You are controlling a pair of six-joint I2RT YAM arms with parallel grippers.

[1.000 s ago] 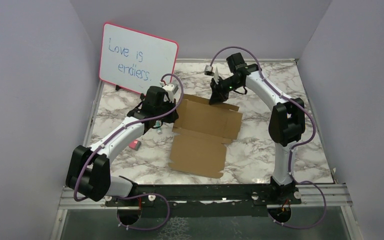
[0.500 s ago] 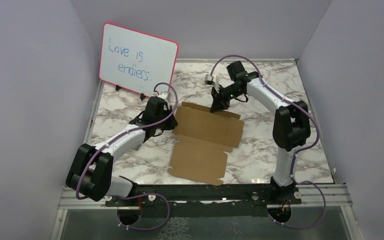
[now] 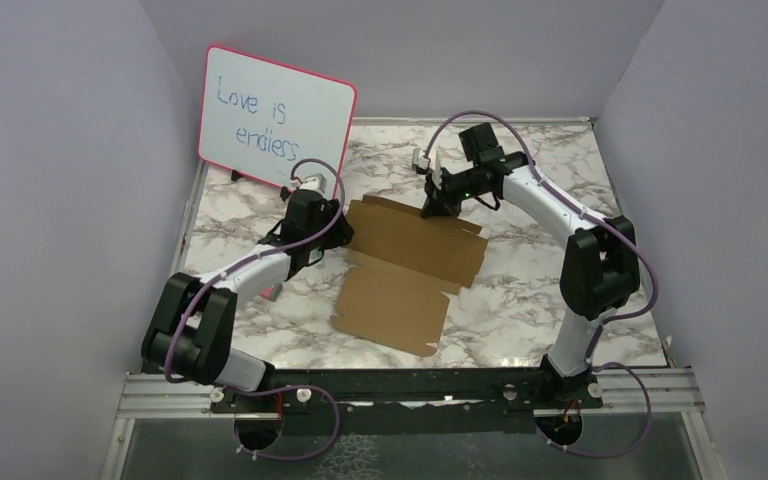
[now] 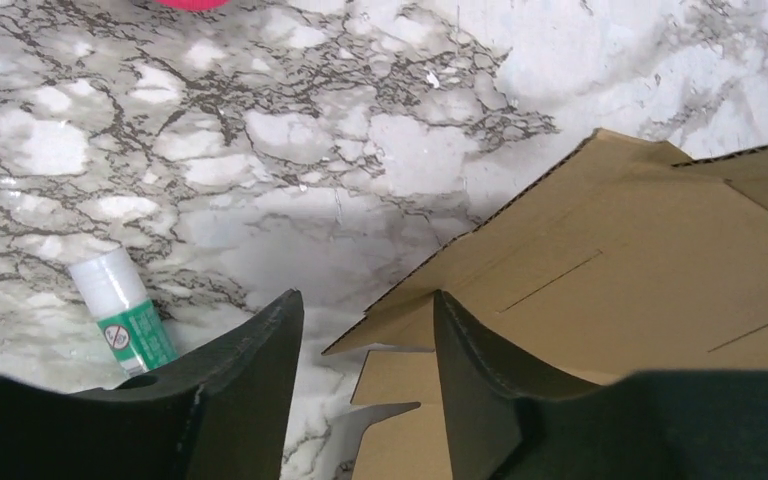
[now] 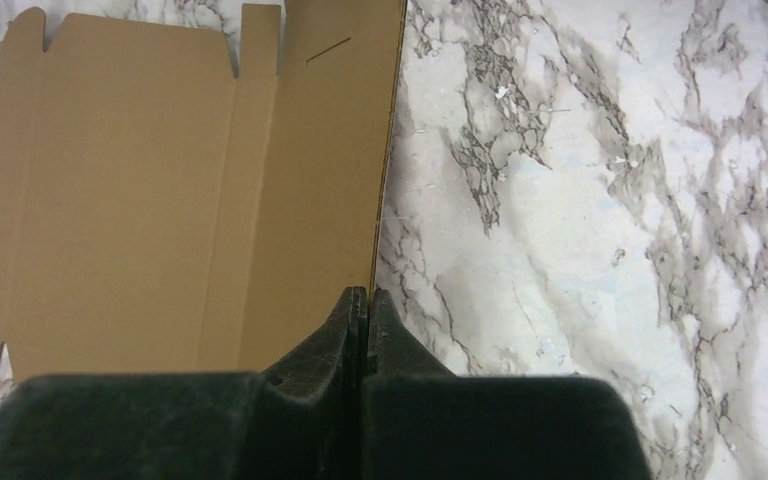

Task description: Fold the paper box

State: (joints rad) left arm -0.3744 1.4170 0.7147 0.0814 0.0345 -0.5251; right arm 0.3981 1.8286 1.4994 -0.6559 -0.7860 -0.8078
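- Where the grey-veined marble table point(image 3: 520, 300) meets the back wall at far left, a pink-framed whiteboard point(image 3: 275, 118) with handwriting stands propped, well apart from the work.
- The left gripper point(image 4: 366, 310) has its jaws parted and holds nothing. A raised corner flap of the paper box point(image 4: 610, 260), a flat brown die-cut cardboard sheet with notched flaps, reaches into the gap without clearly touching either finger.
- The paper box lies mid-table between the two arms. Its long axis runs from the far side toward the arm bases, slightly skewed.
- The right gripper point(image 5: 365, 292) is clamped on the sheet's far edge, which runs straight into the seam between its fingers.
- The coming move likely turns on that far-left flap. It lies just ahead and to the right of the left gripper, which is the nearer one, so a short advance should straddle it.
- Only the left wrist view shows the flap lifted off the marble; a small white tube with a green label point(image 4: 122, 318) lies left of the fingers.
- Only the overhead view shows the sheet's whole outline.
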